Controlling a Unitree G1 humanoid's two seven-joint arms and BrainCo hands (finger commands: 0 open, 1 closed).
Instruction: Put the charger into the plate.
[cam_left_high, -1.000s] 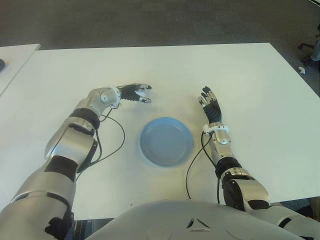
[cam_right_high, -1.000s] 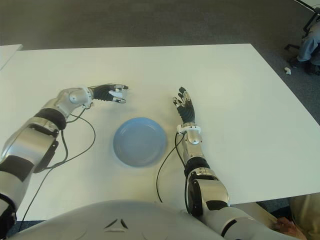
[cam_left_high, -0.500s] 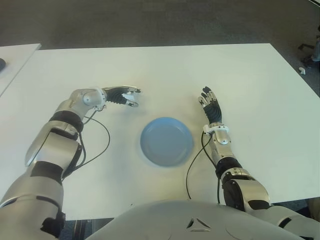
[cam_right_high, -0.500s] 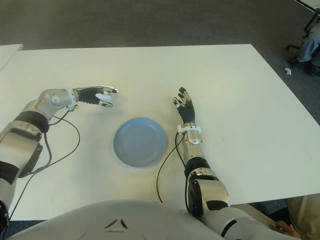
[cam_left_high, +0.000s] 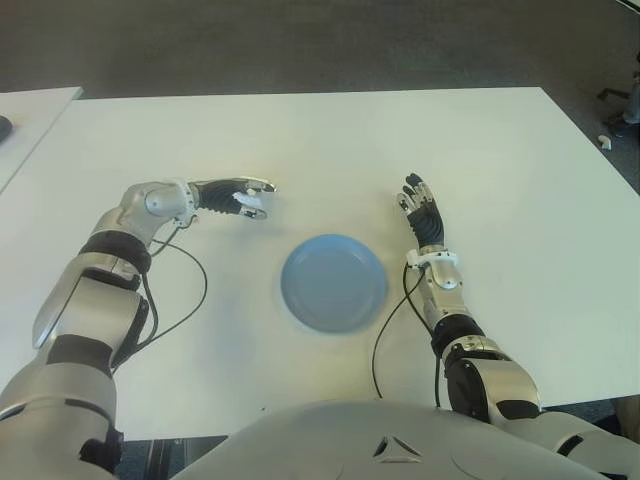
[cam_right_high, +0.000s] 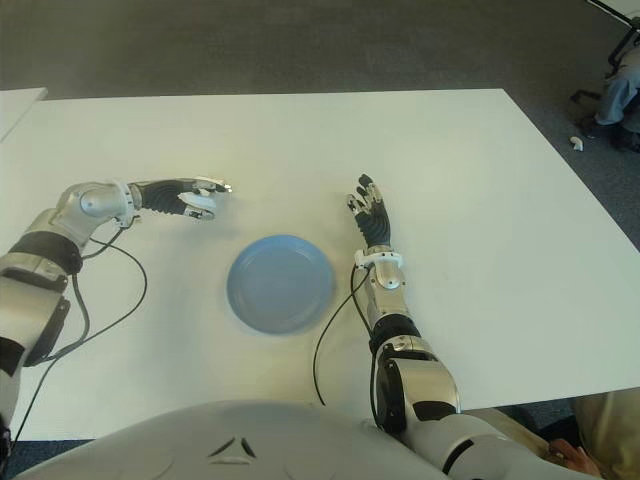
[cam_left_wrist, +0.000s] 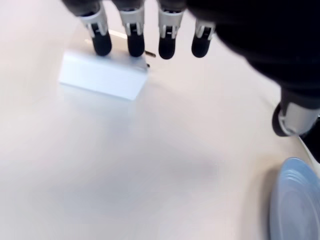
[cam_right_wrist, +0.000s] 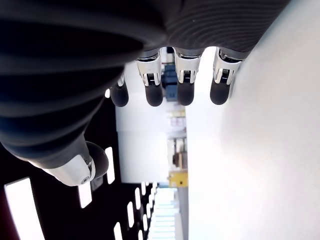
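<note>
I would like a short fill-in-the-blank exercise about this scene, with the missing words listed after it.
1. The plate is ____ in colour.
2. The white charger lies on the ____, not in the plate.
3. The hand nearest the charger is the ____ hand.
4. The right hand, with open fingers, shows on the plate's ____ side.

Missing words: blue; table; left; right

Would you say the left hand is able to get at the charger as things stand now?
Probably yes. The left hand hangs open over the white charger, fingertips at its far edge, nothing between them on the table.
</note>
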